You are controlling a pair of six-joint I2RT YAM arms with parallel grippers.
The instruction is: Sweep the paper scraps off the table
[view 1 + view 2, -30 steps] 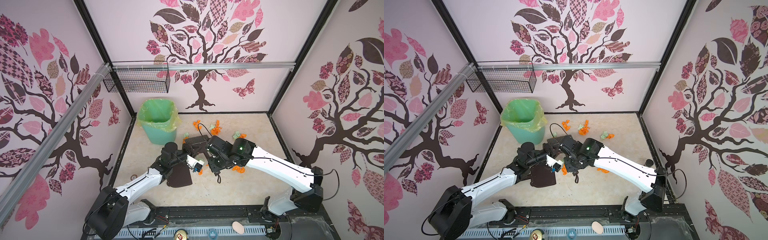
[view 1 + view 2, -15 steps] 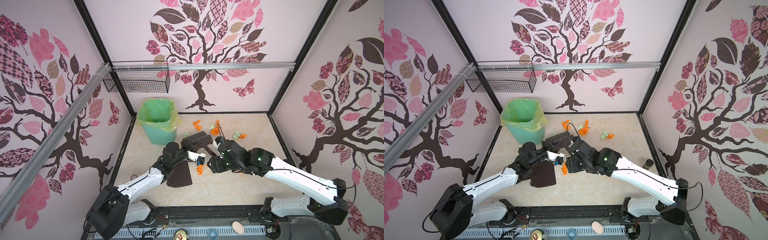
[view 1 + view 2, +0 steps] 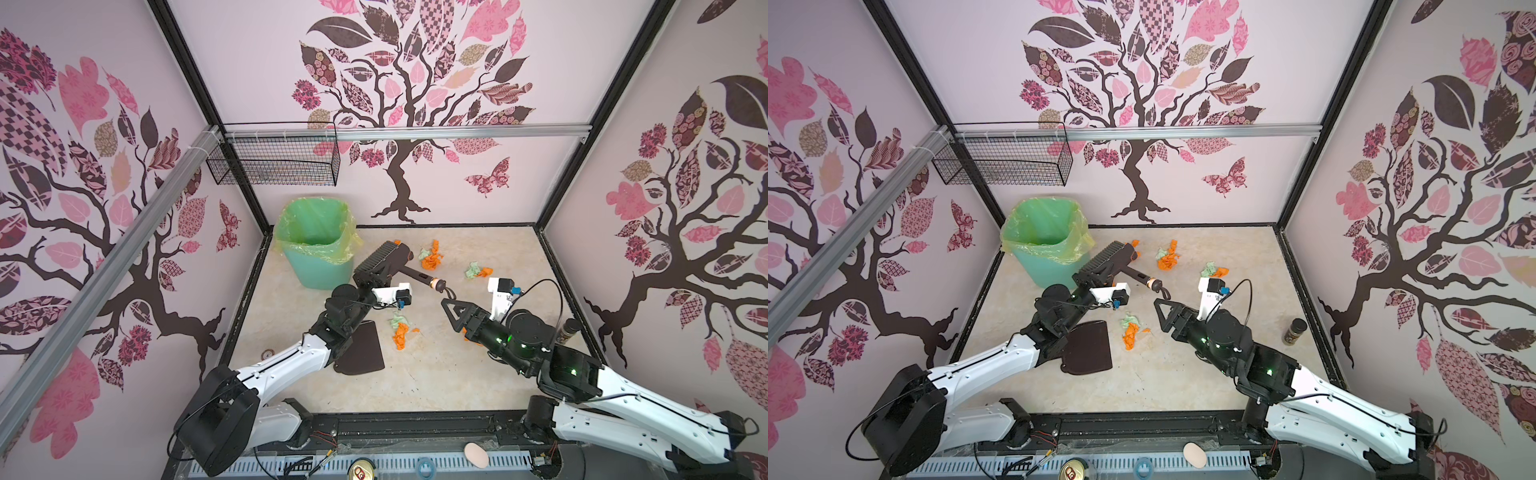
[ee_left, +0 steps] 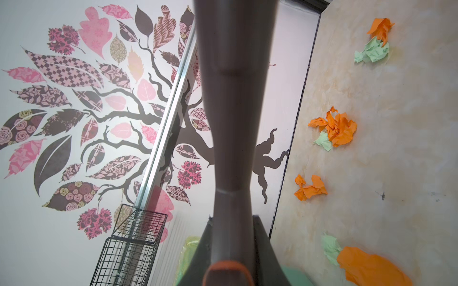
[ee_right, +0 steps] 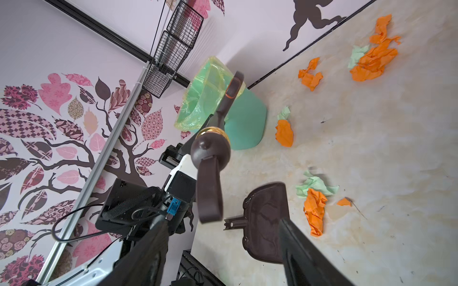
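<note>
My left gripper [image 3: 368,280] [image 4: 233,219] is shut on a dark brown brush [image 3: 384,259] [image 3: 1106,262], held above the table [image 3: 415,386] beside the bin. The brush handle's loop [image 5: 209,188] hangs just in front of my right gripper [image 3: 449,305] [image 5: 223,230], which stands open and holds nothing. Orange and green paper scraps [image 3: 401,332] [image 5: 314,205] lie between the two grippers. More paper scraps [image 3: 432,257] [image 4: 334,128] lie near the back wall, and others [image 3: 478,271] to the right. A dark dustpan [image 3: 361,349] [image 5: 265,218] lies flat beside my left arm.
A green bin [image 3: 320,249] with a yellow-green liner stands at the back left corner. A wire basket [image 3: 274,166] hangs on the wall above it. A small dark jar [image 3: 569,328] stands by the right edge. Black frame edging borders the table.
My right gripper has opened, let go of the brush handle and drawn back to the right. My left gripper keeps the brush and has moved up and sideways a little.
</note>
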